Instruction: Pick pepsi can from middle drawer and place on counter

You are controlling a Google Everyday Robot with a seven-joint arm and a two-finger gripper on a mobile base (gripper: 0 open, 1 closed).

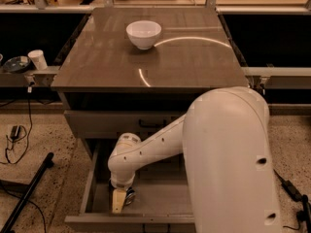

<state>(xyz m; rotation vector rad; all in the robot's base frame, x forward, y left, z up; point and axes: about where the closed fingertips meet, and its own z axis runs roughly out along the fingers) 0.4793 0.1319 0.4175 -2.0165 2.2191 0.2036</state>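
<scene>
White cup (pixel 37 59) at upper left, middle drawer (pixel 89 191) pulled open at bottom, gripper (pixel 119 201) low inside its front left, grip state cannot be told, silvery bit just right likely the pepsi can (pixel 130 196), white bowl (pixel 144 34) on counter (pixel 194 62), bulky white arm (pixel 228 164) lower right.

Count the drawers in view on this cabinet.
2. A shut drawer front sits just under the counter. The middle drawer below it is pulled open, with the gripper down inside its left front. Any lower drawer would be hidden.
</scene>
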